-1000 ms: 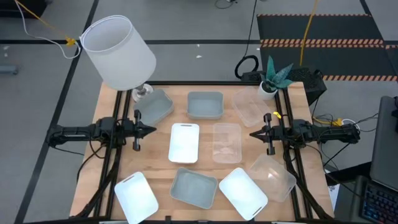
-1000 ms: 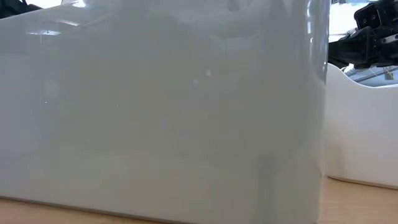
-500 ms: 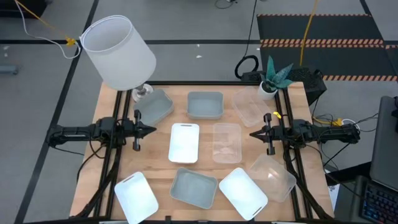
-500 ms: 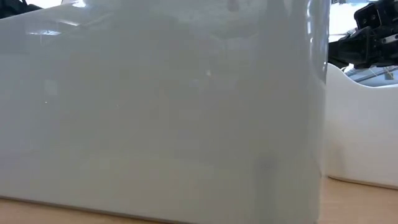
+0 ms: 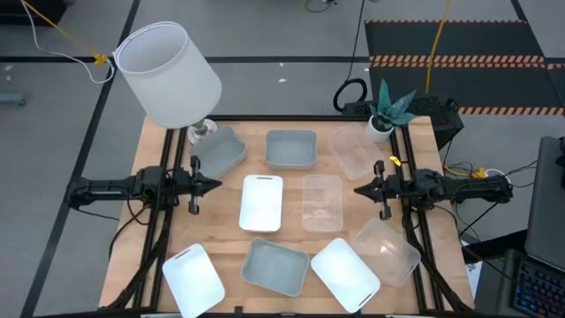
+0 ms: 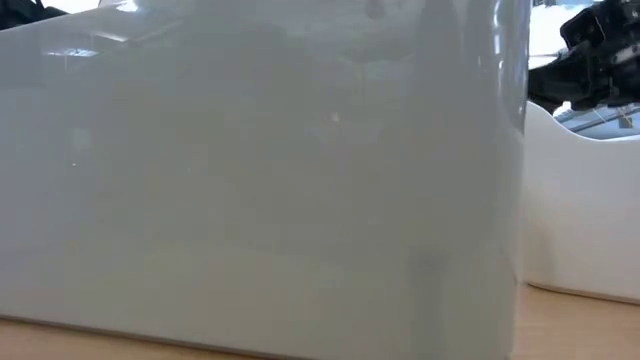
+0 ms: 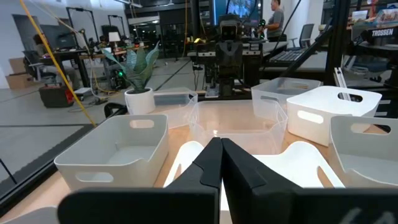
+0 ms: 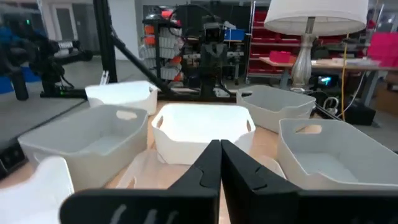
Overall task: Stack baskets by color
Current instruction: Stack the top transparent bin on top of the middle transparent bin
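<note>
Several baskets sit base-down on the wooden table [image 5: 159, 230]. Grey-blue ones are at the far left [image 5: 221, 150], far middle [image 5: 291, 148] and near middle [image 5: 275, 267]. White ones are at the centre [image 5: 261, 202], near left [image 5: 192, 278] and near right [image 5: 344, 272]. Clear ones stand at the far right [image 5: 353, 150], centre right [image 5: 321, 201] and near right [image 5: 387, 250]. My left gripper [image 5: 219, 185] hovers shut at the table's left, pointing level at the centre white basket [image 7: 292, 165]. My right gripper [image 5: 356, 189] hovers shut at the right, pointing at the centre clear basket.
A big white lampshade [image 5: 168, 75] leans over the table's far left corner on its lamp base [image 5: 201, 131]. A small potted plant [image 5: 384, 115] stands at the far right corner. In the low view a grey-blue basket wall [image 6: 260, 180] fills most of the picture.
My right gripper has rolled a little about the line it points along, staying shut above the table's right side. The baskets lie where they were.
</note>
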You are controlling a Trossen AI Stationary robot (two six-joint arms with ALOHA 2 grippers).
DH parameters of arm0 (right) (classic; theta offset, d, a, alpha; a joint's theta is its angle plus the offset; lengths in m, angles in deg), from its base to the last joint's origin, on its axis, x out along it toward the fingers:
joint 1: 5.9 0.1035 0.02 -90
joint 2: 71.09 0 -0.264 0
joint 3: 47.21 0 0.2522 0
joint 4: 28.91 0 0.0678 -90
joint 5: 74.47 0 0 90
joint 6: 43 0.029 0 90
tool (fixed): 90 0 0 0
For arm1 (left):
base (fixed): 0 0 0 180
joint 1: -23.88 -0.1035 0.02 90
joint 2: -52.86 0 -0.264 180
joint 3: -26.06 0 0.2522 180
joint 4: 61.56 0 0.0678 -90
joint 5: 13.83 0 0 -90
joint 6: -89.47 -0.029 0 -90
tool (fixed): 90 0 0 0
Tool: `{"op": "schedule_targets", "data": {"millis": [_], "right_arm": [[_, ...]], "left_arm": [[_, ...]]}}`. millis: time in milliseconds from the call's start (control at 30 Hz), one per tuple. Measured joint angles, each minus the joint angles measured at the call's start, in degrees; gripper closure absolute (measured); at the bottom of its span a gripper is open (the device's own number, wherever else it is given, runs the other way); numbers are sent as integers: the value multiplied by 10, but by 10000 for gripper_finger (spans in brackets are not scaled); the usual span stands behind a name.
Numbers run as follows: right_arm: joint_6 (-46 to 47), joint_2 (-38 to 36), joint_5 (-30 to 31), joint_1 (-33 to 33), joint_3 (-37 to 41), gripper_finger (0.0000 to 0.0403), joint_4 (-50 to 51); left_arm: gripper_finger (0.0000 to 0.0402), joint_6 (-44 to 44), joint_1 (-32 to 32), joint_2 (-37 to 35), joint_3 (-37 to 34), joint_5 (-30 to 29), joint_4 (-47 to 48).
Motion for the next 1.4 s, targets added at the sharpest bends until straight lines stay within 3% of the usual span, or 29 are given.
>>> {"op": "schedule_targets", "data": {"millis": [300, 967, 1400], "right_arm": [[26, 96, -4, 0, -129, 403, 18], [52, 364, -4, 0, -564, 403, 291], [59, 490, -5, 0, -772, 403, 468]], "left_arm": [[394, 0, 0, 0, 0, 0, 0], [394, 0, 0, 0, 0, 0, 0], [394, 0, 0, 0, 0, 0, 0]]}}
